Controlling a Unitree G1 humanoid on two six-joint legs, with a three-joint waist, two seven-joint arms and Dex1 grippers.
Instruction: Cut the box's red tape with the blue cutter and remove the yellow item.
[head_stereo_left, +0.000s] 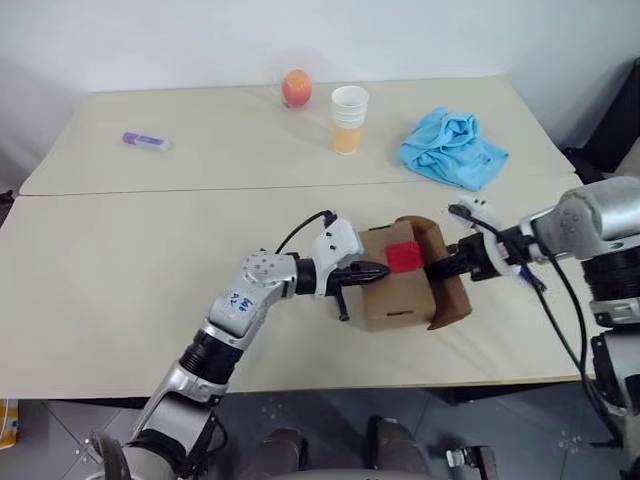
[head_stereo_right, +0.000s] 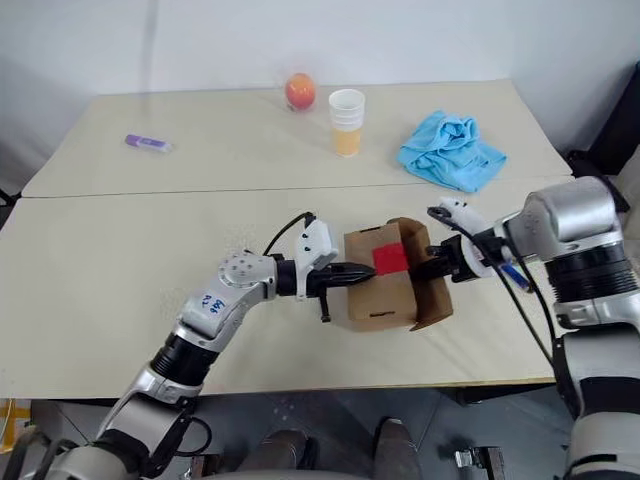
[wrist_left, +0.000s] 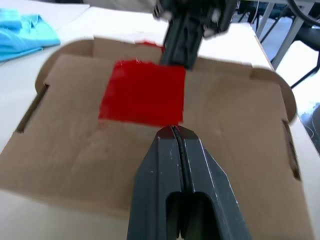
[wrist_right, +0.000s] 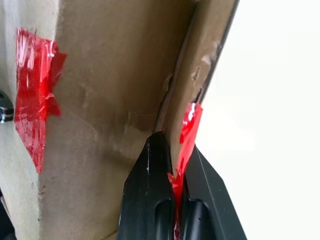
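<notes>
The brown box (head_stereo_left: 395, 297) sits near the table's front, at the middle. A red tape (head_stereo_left: 404, 257) square is stuck on its top panel (wrist_left: 75, 135). My left gripper (head_stereo_left: 385, 268) reaches in from the left, shut and empty, with its tips resting on the top just short of the tape (wrist_left: 142, 92). My right gripper (head_stereo_left: 432, 268) comes from the right and is shut on the raised lid flap (head_stereo_left: 452, 292), pinching a torn red tape strip (wrist_right: 189, 127) along its edge. A slim blue piece (head_stereo_right: 506, 274), possibly the blue cutter, shows under my right wrist. The yellow item shows below the table's front-left corner.
At the back of the table are an orange-red fruit (head_stereo_left: 296, 88), stacked paper cups (head_stereo_left: 349, 118) and a crumpled blue cloth (head_stereo_left: 452, 148). A short purple marker (head_stereo_left: 145, 141) lies at the far left. The table's front edge (head_stereo_left: 300, 385) runs close below the box.
</notes>
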